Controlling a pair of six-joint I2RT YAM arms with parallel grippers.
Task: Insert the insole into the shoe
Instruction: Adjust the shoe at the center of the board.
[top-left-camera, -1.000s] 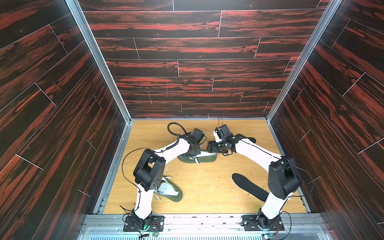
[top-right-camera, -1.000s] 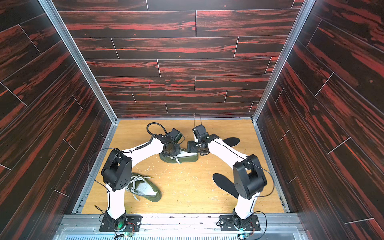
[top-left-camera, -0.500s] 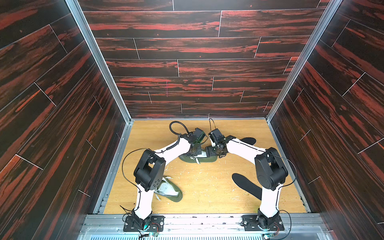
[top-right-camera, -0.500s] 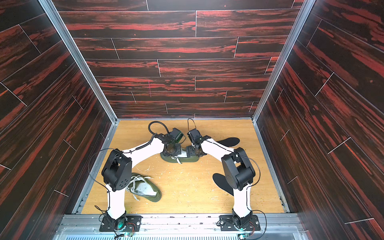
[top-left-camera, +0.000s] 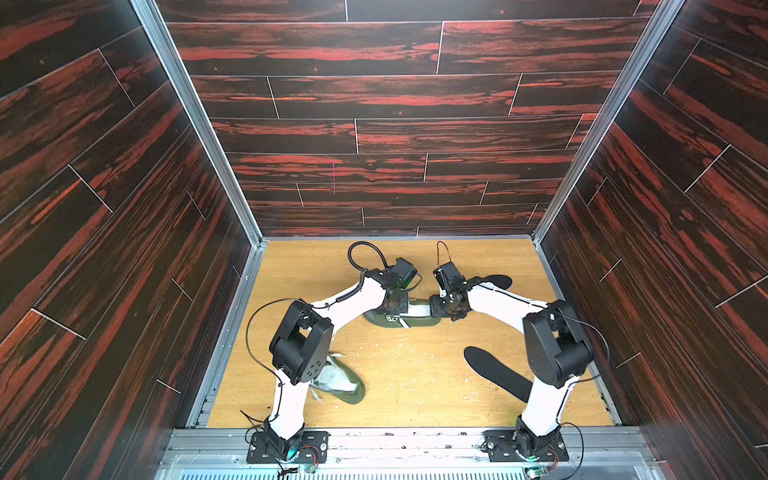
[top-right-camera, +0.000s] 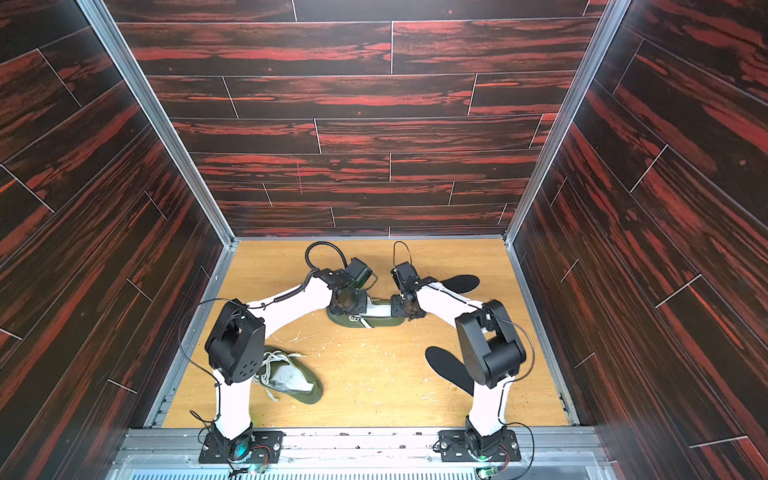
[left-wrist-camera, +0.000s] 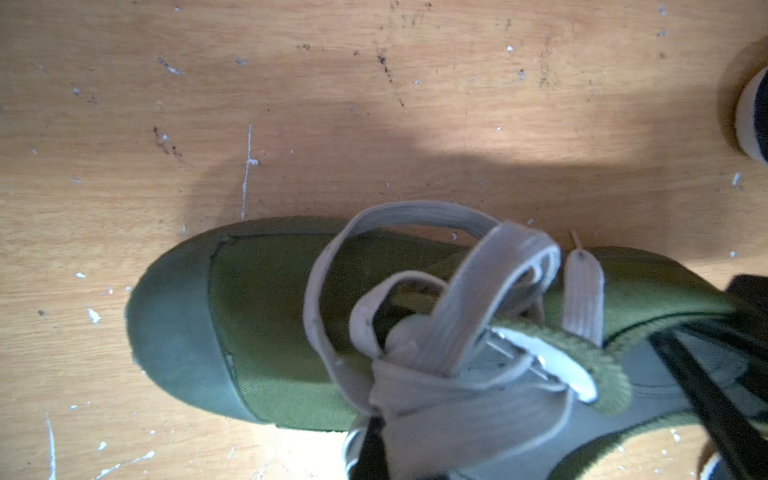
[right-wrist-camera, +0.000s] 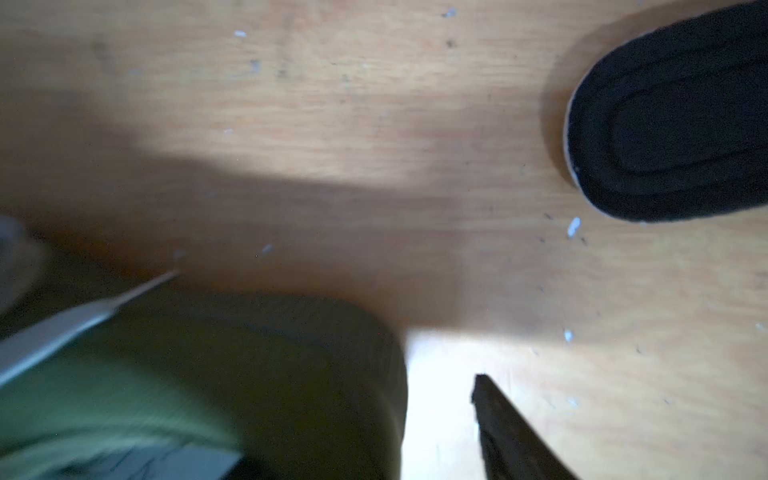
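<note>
Returns the right hand (top-left-camera: 439, 308), parted but narrowing, to the heel of the olive-green canvas shoe (top-left-camera: 417, 321) clamped by the left hand (top-left-camera: 393, 306), leaving the flat black foam insole (top-left-camera: 494, 374) unfetched.

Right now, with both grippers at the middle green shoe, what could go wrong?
1. Loose laces loop over the opening of the shoe and could snag an insole sliding in.
2. The right gripper seems to straddle the heel; closing there may fold the collar inward, narrowing the opening.
3. The far insole and near insole lie ungrasped; a gripper must release to fetch one, and the shoe may shift.
</note>
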